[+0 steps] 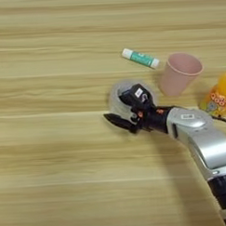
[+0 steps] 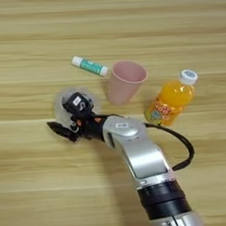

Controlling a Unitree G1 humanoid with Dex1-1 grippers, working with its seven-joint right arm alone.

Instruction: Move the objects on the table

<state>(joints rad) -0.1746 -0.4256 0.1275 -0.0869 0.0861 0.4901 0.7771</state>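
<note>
Here the right gripper [image 2: 64, 118] sits over the clear round tub [image 2: 63, 104], one black finger above the tub's far part and the other stretched out on the near side, low by the table [image 2: 34, 183]. The fingers stand apart, straddling the tub's rim, but whether they press on it cannot be told, since the gripper's body covers most of the tub. That spread suits a grasp from above on a squat, wide thing. Just beyond the gripper and to its right stands a pink cup [image 2: 125, 81], upright and open-mouthed, near the tub but apart from it. Further beyond lies a green and white stick [image 2: 89, 66] on its side. Well to the gripper's right stands the orange juice bottle [image 2: 172, 100] with its white cap, leaning a little in view, clear of the silver forearm [image 2: 135, 155] that reaches in from the near edge. A black cable loops beside the forearm.
</note>
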